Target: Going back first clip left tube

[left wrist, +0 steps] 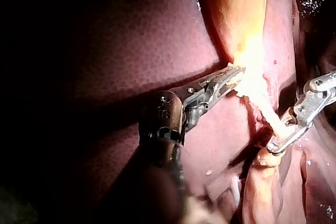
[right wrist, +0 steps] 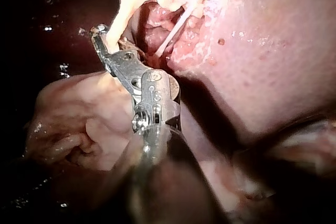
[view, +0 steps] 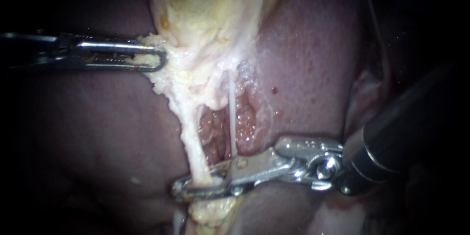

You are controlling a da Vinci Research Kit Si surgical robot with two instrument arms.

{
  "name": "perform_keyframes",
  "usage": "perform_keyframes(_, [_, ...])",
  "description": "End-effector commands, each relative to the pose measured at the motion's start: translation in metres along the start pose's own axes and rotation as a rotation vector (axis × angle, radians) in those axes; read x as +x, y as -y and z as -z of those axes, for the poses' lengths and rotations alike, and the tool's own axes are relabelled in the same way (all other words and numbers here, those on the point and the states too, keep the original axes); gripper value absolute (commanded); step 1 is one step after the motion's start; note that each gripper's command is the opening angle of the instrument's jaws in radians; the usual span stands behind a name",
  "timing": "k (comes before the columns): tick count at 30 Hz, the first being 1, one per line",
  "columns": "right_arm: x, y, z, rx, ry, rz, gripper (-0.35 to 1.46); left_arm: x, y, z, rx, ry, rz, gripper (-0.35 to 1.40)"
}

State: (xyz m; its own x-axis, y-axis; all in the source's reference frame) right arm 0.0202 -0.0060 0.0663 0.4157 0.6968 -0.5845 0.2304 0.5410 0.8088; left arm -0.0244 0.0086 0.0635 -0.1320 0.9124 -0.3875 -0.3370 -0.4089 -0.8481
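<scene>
Pale left tube at 6: my right instrument clamped on it, left instrument clamps gallbladder. Nxt, I judge: open, withdraw twd 3 o'clock.

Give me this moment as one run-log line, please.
left instrument: jaws shut on gallbladder edge | right instrument: tip at left tube | liver: exposed behind

A surgical lab bench — exposed liver and pale gallbladder under close light.
</scene>
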Motion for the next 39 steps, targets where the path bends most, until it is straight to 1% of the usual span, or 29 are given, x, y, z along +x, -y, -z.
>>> perform_keyframes(1, [0.0,0.0,0.0,0.0,0.0,0.0,-0.35,0.0,0.0,0.0,0.0,0.0,0.0,-0.35])
perform_keyframes(3, [0.0,0.0,0.0,0.0,0.0,0.0,-0.35,0.0,0.0,0.0001,-0.001,0.0,0.0,-0.35])
perform_keyframes(4, [0.0,0.0,0.0,0.005,0.003,-0.006,-0.31,0.0,0.0,0.0001,-0.001,0.0,0.0,-0.35])
perform_keyframes(8, [0.0,0.0001,0.0,0.004,0.002,-0.006,0.17,0.0,0.0,0.0002,-0.001,0.001,0.0,-0.35])
perform_keyframes(9, [0.0,0.0,-0.0002,0.003,0.002,-0.006,0.34,0.0,0.0,0.0002,-0.001,0.001,0.0,-0.35])
perform_keyframes(10, [0.0001,-0.0001,-0.0004,0.003,0.002,-0.007,0.41,0.0,-0.0001,0.0002,-0.001,0.001,0.0,-0.35])
perform_keyframes(12, [0.0001,-0.0003,-0.0009,-0.008,-0.003,-0.007,0.46,0.0,-0.0001,0.0002,-0.001,0.001,0.0,-0.35])
perform_keyframes(14, [0.0001,-0.0005,-0.0013,-0.044,-0.022,-0.013,0.49,0.0,-0.0001,0.0002,-0.001,0.001,0.0,-0.35])
perform_keyframes(15, [0.0,-0.0006,-0.0014,-0.074,-0.037,-0.003,0.49,0.0,-0.0001,0.0002,-0.001,0.001,0.0,-0.35])
perform_keyframes(19, [-0.0001,-0.0013,-0.0013,-0.141,-0.061,0.081,0.5,-0.0001,-0.0001,0.0003,-0.002,0.001,0.0,-0.35])
perform_keyframes(25, [-0.0003,-0.0032,-0.0001,-0.218,-0.077,0.191,0.5,-0.0002,-0.0001,0.0003,-0.002,0.001,-0.001,-0.35])
perform_keyframes(28, [-0.0005,-0.0036,0.0008,-0.253,-0.081,0.239,0.5,-0.0002,-0.0001,0.0004,-0.003,0.002,-0.001,-0.35])
perform_keyframes(31, [-0.0006,-0.0035,0.0015,-0.278,-0.082,0.293,0.5,-0.0002,0.0,0.0005,-0.003,0.002,-0.002,-0.35])
perform_keyframes(33, [-0.0007,-0.0033,0.0019,-0.293,-0.066,0.316,0.5,-0.0003,0.0,0.0005,-0.004,0.002,-0.002,-0.35])
perform_keyframes(37, [-0.0009,-0.0027,0.0031,-0.319,-0.005,0.369,0.5,-0.0004,0.0001,0.0006,-0.004,0.003,-0.003,-0.35])
perform_keyframes(39, [-0.0009,-0.0024,0.0037,-0.33,0.013,0.398,0.5,-0.0005,0.0001,0.0007,-0.004,0.003,-0.003,-0.35])
